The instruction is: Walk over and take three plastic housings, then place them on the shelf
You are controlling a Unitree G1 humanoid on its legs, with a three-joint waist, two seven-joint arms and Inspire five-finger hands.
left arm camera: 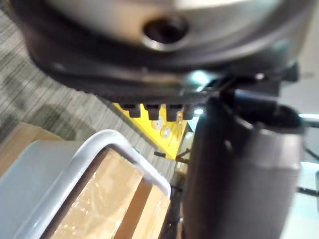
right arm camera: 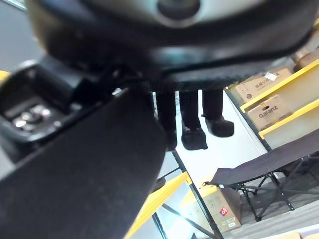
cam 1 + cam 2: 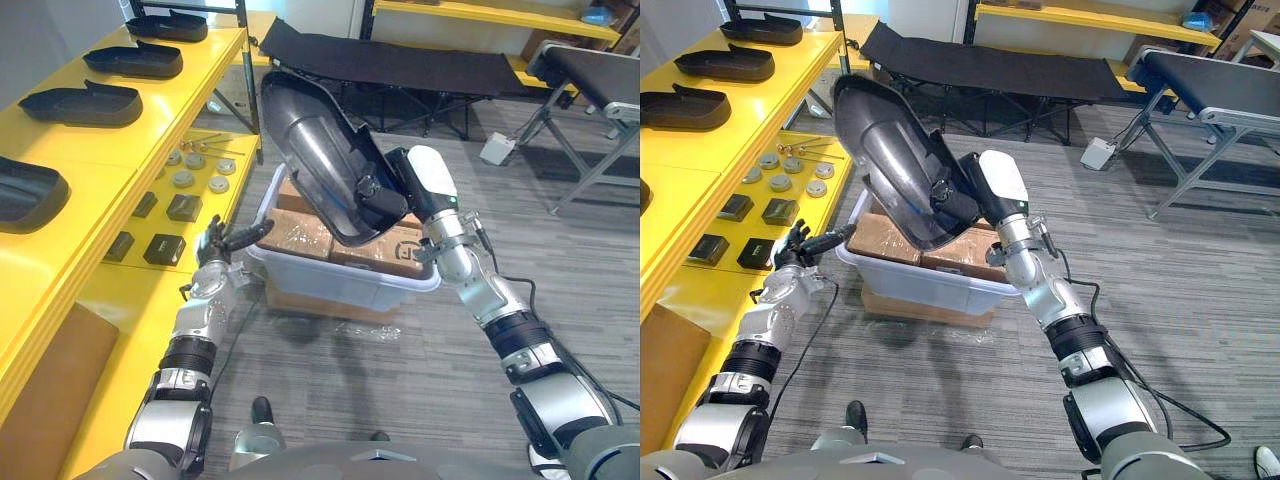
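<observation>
Housing (image 3: 312, 135): probably light, stiff and slick, so mind slippage.
Right hand (image 3: 380, 200): fingers curled over its near rim.
Left hand (image 3: 222, 243): relaxed, empty.

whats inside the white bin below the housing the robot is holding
Brown cardboard boxes wrapped in clear film lie in the bin. The black housing in the right hand covers part of the bin's middle and far side, so some of what lies there cannot be seen.

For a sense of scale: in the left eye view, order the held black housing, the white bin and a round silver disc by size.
Black housing and white bin: alike, housing nearer, so unranked.
Silver disc: smallest.
</observation>
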